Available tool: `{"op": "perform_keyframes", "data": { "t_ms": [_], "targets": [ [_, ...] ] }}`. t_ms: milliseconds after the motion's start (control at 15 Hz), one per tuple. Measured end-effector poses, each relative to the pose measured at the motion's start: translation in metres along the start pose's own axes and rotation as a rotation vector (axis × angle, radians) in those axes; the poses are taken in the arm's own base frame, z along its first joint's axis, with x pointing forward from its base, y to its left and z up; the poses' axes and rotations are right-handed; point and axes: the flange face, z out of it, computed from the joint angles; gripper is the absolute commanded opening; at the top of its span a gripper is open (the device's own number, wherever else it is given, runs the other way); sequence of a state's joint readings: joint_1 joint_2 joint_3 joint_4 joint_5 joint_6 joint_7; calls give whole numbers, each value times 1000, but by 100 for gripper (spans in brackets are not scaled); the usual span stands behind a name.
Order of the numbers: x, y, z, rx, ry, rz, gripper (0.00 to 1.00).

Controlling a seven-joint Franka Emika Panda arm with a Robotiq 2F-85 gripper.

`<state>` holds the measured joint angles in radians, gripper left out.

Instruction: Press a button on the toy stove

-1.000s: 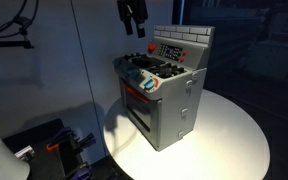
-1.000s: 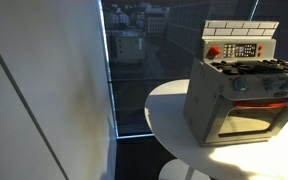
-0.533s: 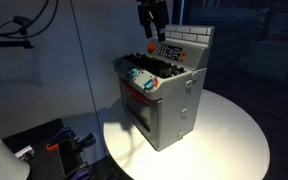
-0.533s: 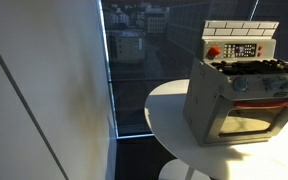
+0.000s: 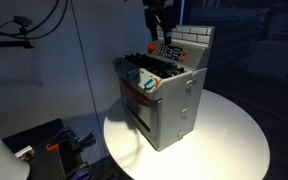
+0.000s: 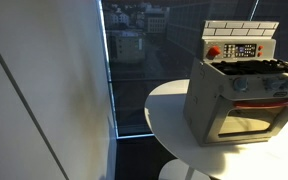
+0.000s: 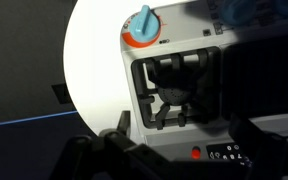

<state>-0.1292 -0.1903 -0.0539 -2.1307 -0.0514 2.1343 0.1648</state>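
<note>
The toy stove [image 5: 164, 95] is a silver-grey box with a windowed oven door, red trim and a white brick-pattern back panel. It stands on a round white table and shows in both exterior views [image 6: 239, 90]. My gripper [image 5: 160, 30] hangs just above the stove's back panel with its fingers pointing down. It is out of view in the exterior view with the window. In the wrist view, the dark fingers [image 7: 179, 128] stand apart and empty. Between and below them are a black burner [image 7: 174, 95], a red button [image 7: 195, 153] and a black control strip [image 7: 229, 153]. A blue knob [image 7: 141, 25] sits further off.
The round white table [image 5: 229, 135] carries only the stove. A dark glass window [image 6: 134, 60] and a pale wall [image 6: 44, 100] stand beside it. Cables hang high up on the wall, and dark equipment [image 5: 54, 145] sits low beside the table.
My gripper has moved sideways over the stove, to above the back panel. The stove has not moved.
</note>
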Motion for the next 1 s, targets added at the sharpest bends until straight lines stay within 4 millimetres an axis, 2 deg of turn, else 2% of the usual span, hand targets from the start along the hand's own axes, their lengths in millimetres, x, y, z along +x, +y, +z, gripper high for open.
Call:
{"op": "perform_keyframes", "data": {
  "t_ms": [467,1000],
  "targets": [
    [4,3,9,-1,1,38,100],
    [30,3,42,5,49,140,100]
  ]
}}
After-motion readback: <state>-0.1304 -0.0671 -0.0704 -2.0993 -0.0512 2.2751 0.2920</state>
